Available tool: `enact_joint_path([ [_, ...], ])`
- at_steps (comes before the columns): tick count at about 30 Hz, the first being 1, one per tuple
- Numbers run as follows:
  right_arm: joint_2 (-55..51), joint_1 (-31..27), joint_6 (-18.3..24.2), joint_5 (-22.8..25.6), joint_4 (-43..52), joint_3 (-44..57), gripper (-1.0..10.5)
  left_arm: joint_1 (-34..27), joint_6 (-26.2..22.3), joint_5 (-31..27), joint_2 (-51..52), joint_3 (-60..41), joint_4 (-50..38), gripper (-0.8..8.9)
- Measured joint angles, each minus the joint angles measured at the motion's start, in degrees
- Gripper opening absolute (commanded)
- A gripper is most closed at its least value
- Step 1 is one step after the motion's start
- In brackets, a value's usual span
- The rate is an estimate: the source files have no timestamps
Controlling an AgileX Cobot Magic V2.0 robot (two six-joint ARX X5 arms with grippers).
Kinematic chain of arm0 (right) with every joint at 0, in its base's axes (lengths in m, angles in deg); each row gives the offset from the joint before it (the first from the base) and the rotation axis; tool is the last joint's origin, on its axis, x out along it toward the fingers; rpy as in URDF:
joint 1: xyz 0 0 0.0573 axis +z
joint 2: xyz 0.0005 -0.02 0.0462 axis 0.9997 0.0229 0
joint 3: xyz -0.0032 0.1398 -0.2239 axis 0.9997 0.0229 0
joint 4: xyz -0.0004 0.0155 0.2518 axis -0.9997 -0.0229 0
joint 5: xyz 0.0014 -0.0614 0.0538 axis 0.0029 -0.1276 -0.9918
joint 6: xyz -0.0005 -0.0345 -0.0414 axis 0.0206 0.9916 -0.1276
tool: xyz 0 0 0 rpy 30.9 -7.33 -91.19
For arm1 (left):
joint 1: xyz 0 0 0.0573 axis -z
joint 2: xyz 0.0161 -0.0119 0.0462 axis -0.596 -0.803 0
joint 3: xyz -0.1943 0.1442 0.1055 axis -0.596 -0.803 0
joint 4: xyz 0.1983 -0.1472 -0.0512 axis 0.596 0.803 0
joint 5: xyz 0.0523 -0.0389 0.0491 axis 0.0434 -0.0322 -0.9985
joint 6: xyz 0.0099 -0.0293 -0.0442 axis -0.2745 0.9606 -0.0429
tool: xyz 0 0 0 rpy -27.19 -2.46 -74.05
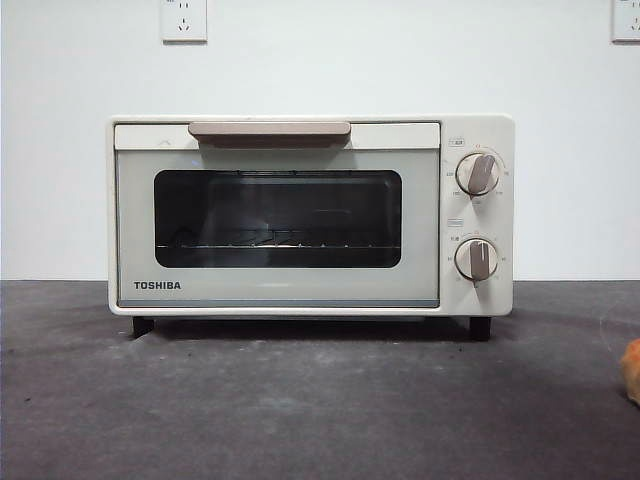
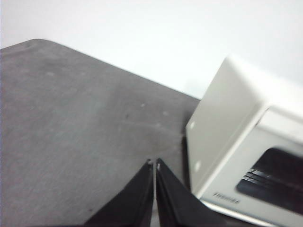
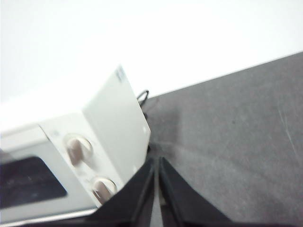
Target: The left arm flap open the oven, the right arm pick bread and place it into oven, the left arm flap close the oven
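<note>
Front view: the oven [image 1: 310, 215] stands square to the camera on the dark surface [image 1: 300, 410], its glass door shut and the beige bar handle [image 1: 269, 131] running level along the door's top edge; two knobs [image 1: 477, 215] sit one above the other beside the door. A sliver of the bread [image 1: 632, 370] shows at the picture's edge, low and well apart from the oven on the knob side. Neither arm enters this view. Left wrist view: the left hand [image 2: 155, 163] hangs above bare surface with its two jaws pressed together, pinching nothing; the oven's plain side wall and a corner of its window lie just beside and ahead of the tips, so this hand stands off the oven's knobless end. Right wrist view: the right hand [image 3: 156, 160] is likewise pressed together and empty, above the surface off the oven's knob end; the bread is not in this picture. Judgement: no step has begun. The opening move turns on the handle, whose long axis lies crosswise along the door top; the left hand is at the oven's flank, so it likely must come round to the front and over the bar before pulling downward.
</note>
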Motion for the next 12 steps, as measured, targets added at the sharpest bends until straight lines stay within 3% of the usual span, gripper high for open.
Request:
enact_joint_path([
  [12, 13.3, 0.0, 1.2, -7.5, -13.9, -22.0, 0.1, 2.5, -1.9, 7.6, -17.2, 25.1, 13.5, 0.16],
])
